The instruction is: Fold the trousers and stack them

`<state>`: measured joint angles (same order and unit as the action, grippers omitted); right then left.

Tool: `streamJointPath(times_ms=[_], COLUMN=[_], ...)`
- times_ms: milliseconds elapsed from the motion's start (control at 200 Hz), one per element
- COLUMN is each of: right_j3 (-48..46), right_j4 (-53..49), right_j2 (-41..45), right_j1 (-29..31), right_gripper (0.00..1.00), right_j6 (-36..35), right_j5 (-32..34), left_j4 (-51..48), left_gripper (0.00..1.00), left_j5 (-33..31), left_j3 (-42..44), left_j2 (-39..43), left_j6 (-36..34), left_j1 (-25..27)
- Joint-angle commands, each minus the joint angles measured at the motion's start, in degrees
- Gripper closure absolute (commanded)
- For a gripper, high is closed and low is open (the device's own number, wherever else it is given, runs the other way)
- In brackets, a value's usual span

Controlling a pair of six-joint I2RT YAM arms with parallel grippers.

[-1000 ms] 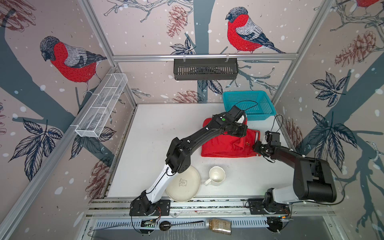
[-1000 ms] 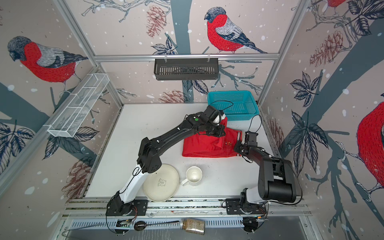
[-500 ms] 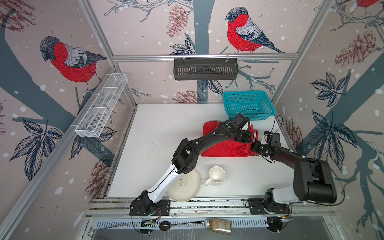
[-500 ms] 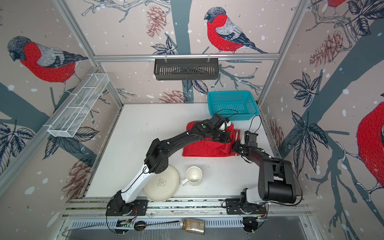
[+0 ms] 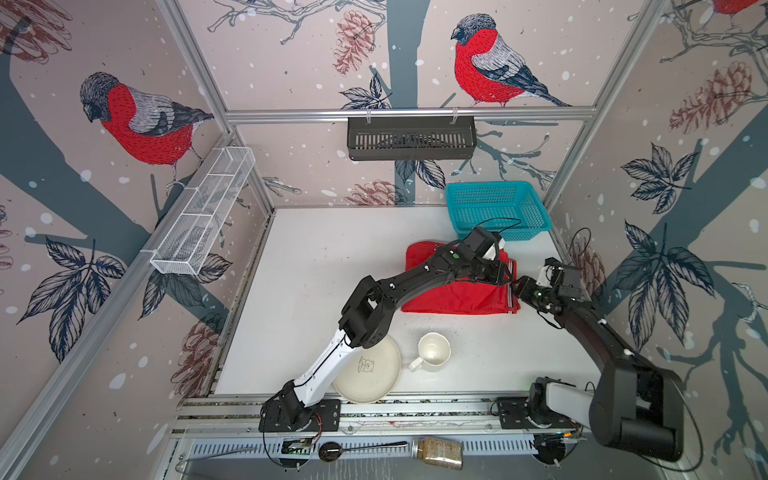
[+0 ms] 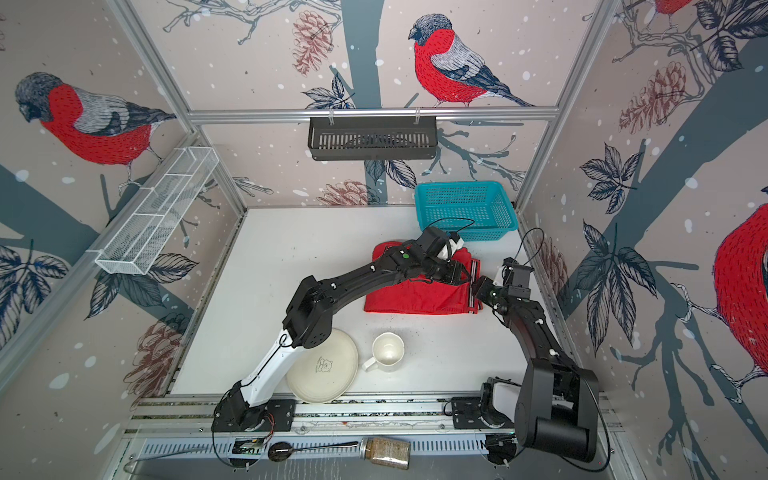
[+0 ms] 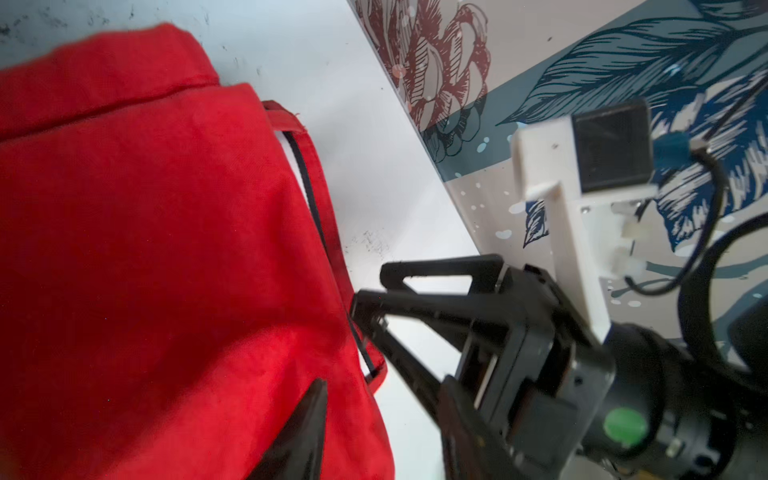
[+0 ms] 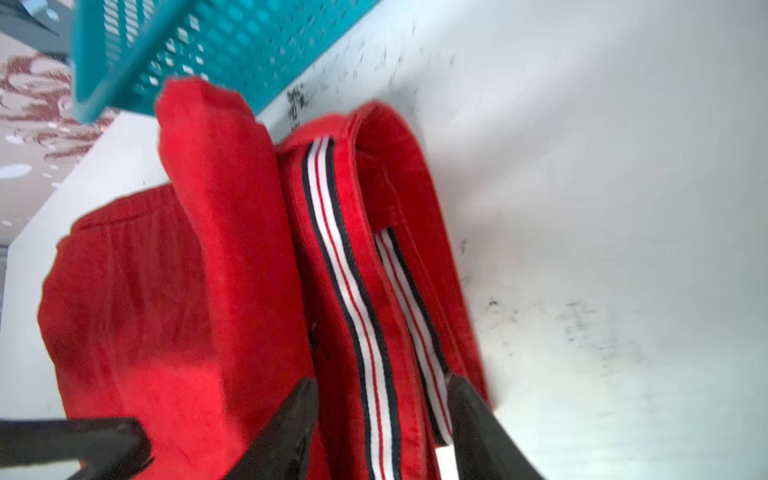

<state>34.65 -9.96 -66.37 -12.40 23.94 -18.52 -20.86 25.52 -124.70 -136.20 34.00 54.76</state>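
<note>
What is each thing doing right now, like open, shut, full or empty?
trousers, folded, lying on the table
left claw, open over the trousers
right claw, open at the trousers' edge
mug, upright, empty
plate, flat, empty
basket, upright, empty
jar, on its side

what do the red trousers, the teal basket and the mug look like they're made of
Trousers: thin matte cloth, perhaps cotton; it folds into soft creases, and the striped band looks like woven tape. Basket: moulded plastic, slightly glossy, walls a regular slotted grid. Mug: probably glazed ceramic, cream and smooth with a thick rim.
</note>
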Motion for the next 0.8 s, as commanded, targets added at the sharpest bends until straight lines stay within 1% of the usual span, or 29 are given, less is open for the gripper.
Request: streamJointPath(times_ms=[0, 75, 125, 180, 235, 320, 390, 470, 530, 625, 715, 795], right_j3=[1.7, 1.8, 2.3, 3.2, 3.6, 4.3, 4.4, 4.9, 5.6, 6.8, 8.7, 9.3], right_j4=[-3.8, -1.5, -0.5, -0.4, -0.5, -1.4, -1.6, -2.0, -2.7, -3.8, -7.0, -8.8], right_j2=[2.4, 3.3, 3.3, 2.5, 0.4, -4.1, -7.6, -10.0, -10.9, -10.5, -9.2, -9.2], right_j1=[-1.3, 0.6, 3.1, 6.2, 8.2, 10.2, 12.0, 13.2, 14.1, 14.5, 15.0, 14.6], right_gripper=[0.45, 0.45, 0.43, 0.41, 0.40, 0.40, 0.40, 0.44, 0.50, 0.66, 0.81, 0.91], right_j6=[-1.4, 0.1, 0.4, -0.1, -0.8, -1.8, -2.8, -3.4, -3.7, -3.7, -4.4, -5.5], right_j5=[-0.8, -5.8, -6.5, -5.1, -4.4, -3.9, 0.2, 3.1, 5.7, 6.6, 12.6, 16.1], left_j4=[3.0, 1.1, -1.1, -3.3, -4.2, -3.7, -3.1, -1.9, -0.1, 0.8, 1.7, 2.9], left_gripper=[0.49, 0.49, 0.48, 0.45, 0.45, 0.44, 0.44, 0.44, 0.44, 0.45, 0.45, 0.45], left_j5=[-0.4, -2.4, -4.4, -7.1, -9.0, -9.3, -10.5, -10.1, -8.4, -8.8, -7.6, -7.5], left_j3=[3.3, 6.4, 8.7, 11.7, 15.9, 23.4, 28.8, 33.4, 36.1, 37.9, 39.0, 39.8], left_j2=[5.6, 9.9, 12.9, 16.1, 19.2, 23.6, 26.1, 27.9, 28.3, 27.0, 25.2, 24.0], left_j6=[-3.8, -5.9, -7.9, -10.0, -11.4, -11.9, -13.0, -13.8, -13.9, -14.5, -14.3, -14.4], left_j1=[-0.3, -0.9, -1.3, -2.2, -3.4, -6.2, -8.1, -10.3, -11.8, -13.5, -15.1, -16.0])
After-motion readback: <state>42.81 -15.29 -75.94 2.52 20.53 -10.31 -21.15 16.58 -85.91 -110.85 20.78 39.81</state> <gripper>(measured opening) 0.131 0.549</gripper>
